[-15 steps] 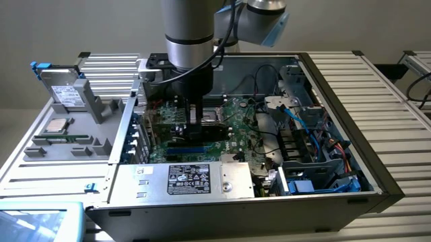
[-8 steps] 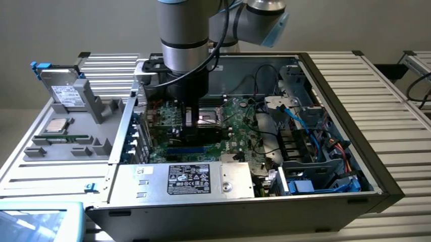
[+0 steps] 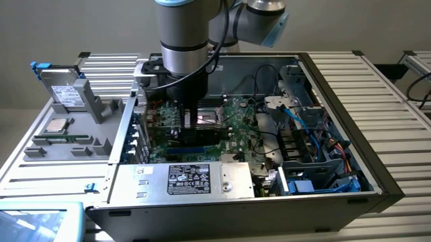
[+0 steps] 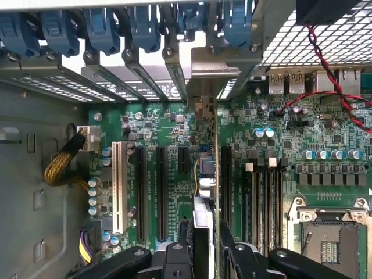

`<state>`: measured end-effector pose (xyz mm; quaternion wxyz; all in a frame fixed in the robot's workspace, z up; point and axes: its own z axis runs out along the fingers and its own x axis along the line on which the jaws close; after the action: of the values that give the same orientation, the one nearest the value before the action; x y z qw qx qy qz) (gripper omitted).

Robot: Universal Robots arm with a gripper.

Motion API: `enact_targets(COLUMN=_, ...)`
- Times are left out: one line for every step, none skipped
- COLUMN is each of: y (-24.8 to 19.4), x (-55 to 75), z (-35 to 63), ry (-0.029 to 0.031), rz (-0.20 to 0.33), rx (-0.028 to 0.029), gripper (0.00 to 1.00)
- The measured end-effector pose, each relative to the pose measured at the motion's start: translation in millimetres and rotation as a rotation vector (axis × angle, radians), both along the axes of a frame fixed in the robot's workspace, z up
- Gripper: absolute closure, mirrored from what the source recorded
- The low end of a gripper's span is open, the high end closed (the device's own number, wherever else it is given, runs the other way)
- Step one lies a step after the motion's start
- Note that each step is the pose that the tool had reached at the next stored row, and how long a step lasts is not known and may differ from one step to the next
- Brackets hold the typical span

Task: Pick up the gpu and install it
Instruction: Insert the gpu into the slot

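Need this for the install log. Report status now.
Claw shut on thin green gpu card with silver bracket. Card edge-on over long black slots of green motherboard. Yellow braided cable aside, nothing seen blocking.

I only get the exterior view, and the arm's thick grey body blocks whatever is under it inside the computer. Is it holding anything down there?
Observer: Yes. In the wrist view the gripper is closed on the gpu, a thin card seen edge-on.
Operator: Which way does the card point?
Observer: Its far end points at a row of blue latches by the case's slot openings.
Operator: And what lies beside it?
Observer: Long black slots on the green motherboard run parallel to it, with one white slot beyond them.
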<state>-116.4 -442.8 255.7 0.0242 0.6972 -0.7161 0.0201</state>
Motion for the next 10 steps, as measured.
enact_targets(y=-0.1, x=0.0, z=-0.7, ry=0.0015, rz=0.000, rx=-0.0001, gripper=0.72)
enact_targets(y=-0.1, x=0.0, z=-1.3, ry=0.0027, rz=0.000, rx=-0.0002, gripper=0.72)
enact_targets(y=-0.3, x=0.0, z=-1.6, ry=0.0031, rz=0.000, rx=-0.0004, gripper=0.72)
enact_targets(y=-0.4, x=0.0, z=-1.9, ry=0.0032, rz=0.000, rx=-0.0003, gripper=0.72)
enact_targets(y=-0.4, x=0.0, z=-2.2, ry=0.0032, rz=0.000, rx=-0.0002, gripper=0.72)
enact_targets(y=-0.5, x=-0.1, z=-2.5, ry=0.0032, rz=0.000, rx=-0.0002, gripper=0.72)
enact_targets(y=-0.8, x=-0.1, z=-2.8, ry=0.0032, rz=0.000, rx=-0.0001, gripper=0.72)
enact_targets(y=-1.0, x=-0.2, z=-3.1, ry=0.0031, rz=0.000, rx=-0.0001, gripper=0.72)
enact_targets(y=-1.3, x=-0.4, z=-3.3, ry=0.0032, rz=0.000, rx=-0.0002, gripper=0.72)
enact_targets(y=-1.5, x=-0.6, z=-3.5, ry=0.0032, rz=0.000, rx=-0.0001, gripper=0.72)
